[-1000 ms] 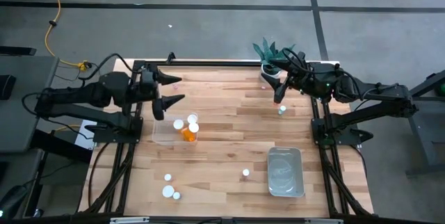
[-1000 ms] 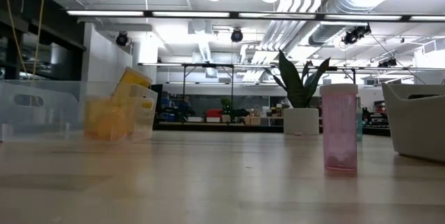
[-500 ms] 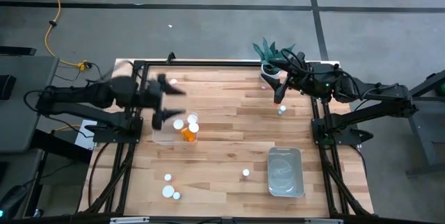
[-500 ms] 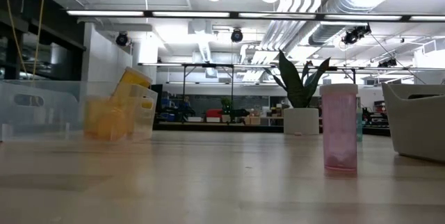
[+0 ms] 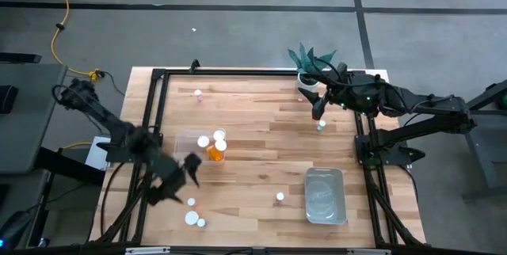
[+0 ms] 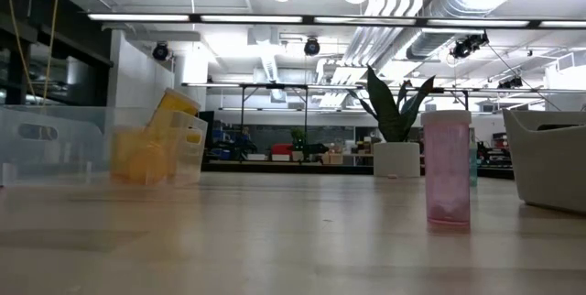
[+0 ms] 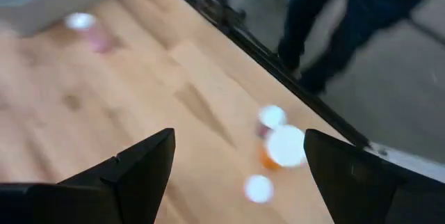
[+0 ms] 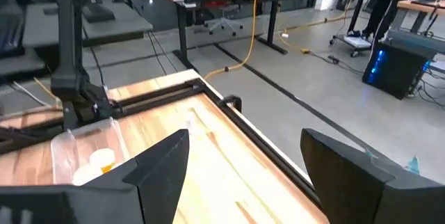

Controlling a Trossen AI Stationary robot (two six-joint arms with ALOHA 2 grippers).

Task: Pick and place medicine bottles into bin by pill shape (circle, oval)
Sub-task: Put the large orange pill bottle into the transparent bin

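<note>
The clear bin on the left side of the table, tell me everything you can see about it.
The clear bin is a small, see-through plastic box with thin, straight walls, sitting flat on the wooden table toward its left edge. From above, three white caps and an orange bottle show inside it toward its right wall. In the low view the orange bottles lean tilted inside it. Neither gripper touches it; the left gripper, open, is nearer the table's front edge.

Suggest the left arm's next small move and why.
Probably lower the open left end effector onto one of the three loose bottles near the table's front-left edge: it hovers just beside them, holding nothing. The right end effector waits far right.
</note>
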